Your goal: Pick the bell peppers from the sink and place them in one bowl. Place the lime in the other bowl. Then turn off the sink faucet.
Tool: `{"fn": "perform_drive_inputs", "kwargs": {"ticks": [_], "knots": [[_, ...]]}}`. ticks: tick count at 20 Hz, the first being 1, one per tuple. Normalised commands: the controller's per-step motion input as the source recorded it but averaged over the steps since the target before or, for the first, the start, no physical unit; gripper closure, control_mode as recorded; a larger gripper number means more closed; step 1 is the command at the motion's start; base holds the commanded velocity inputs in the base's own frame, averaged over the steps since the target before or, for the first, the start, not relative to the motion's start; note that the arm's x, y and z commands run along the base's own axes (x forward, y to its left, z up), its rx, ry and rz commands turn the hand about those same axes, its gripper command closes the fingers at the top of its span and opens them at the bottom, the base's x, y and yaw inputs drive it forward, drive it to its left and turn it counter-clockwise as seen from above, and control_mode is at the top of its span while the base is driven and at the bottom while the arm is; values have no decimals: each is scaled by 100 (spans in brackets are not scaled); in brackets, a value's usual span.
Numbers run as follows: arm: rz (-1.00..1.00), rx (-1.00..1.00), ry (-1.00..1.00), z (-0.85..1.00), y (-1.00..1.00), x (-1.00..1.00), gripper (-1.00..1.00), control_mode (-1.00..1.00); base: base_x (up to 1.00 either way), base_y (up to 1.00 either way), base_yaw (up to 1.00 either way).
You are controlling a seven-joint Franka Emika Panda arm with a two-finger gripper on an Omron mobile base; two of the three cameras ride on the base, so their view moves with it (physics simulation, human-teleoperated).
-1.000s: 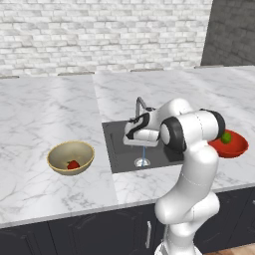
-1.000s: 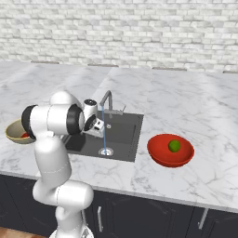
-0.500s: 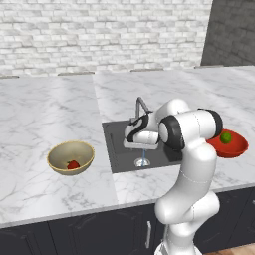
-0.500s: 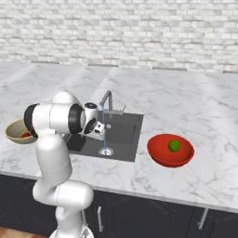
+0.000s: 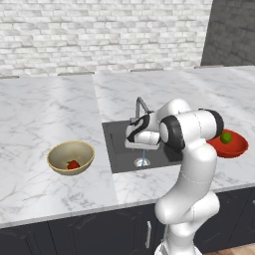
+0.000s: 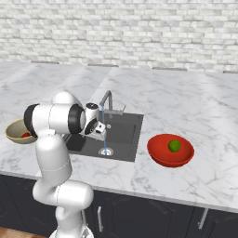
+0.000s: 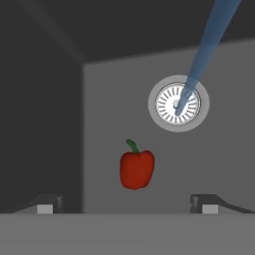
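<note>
Seen from the left base camera, with the sink (image 5: 119, 144) as the reference point: well to the left of it on the marble counter (image 5: 45, 114) sits the tan bowl (image 5: 70, 157), already holding 1 red bell pepper (image 5: 73, 164). Over the basin itself hangs the gripper (image 5: 135, 143), its fingers spread wide and carrying nothing, just in front of the faucet (image 5: 142, 107), whose water (image 5: 143, 155) runs down onto the drain (image 7: 178, 103). The hand view looks straight down on the 2nd pepper (image 7: 136, 168), lying on the sink floor between the drain and the basin's corner wall, stem pointing away from the fingertips (image 7: 204, 203) that frame it at either side. To the right of the sink, the red bowl (image 6: 170, 150) has the lime (image 6: 174, 146) in it. The step in hand appears to be collecting this last pepper: a good grasp likely means lowering straight down with the pepper centred between the fingers, closing across its body, not the stem, and keeping clear of the nearby wall.
</note>
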Motion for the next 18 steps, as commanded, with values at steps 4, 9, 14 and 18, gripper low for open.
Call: {"fn": "perform_drive_inputs", "kwargs": {"ticks": [4,9,14,18], "knots": [[1,0,0,-14,0,1,-100,-100,0,0,0],[0,0,0,-22,0,10,-100,-100,0,0,0],[1,0,0,-18,0,1,-100,-100,0,0,0],[1,0,0,-19,0,1,-100,-100,0,0,0]]}}
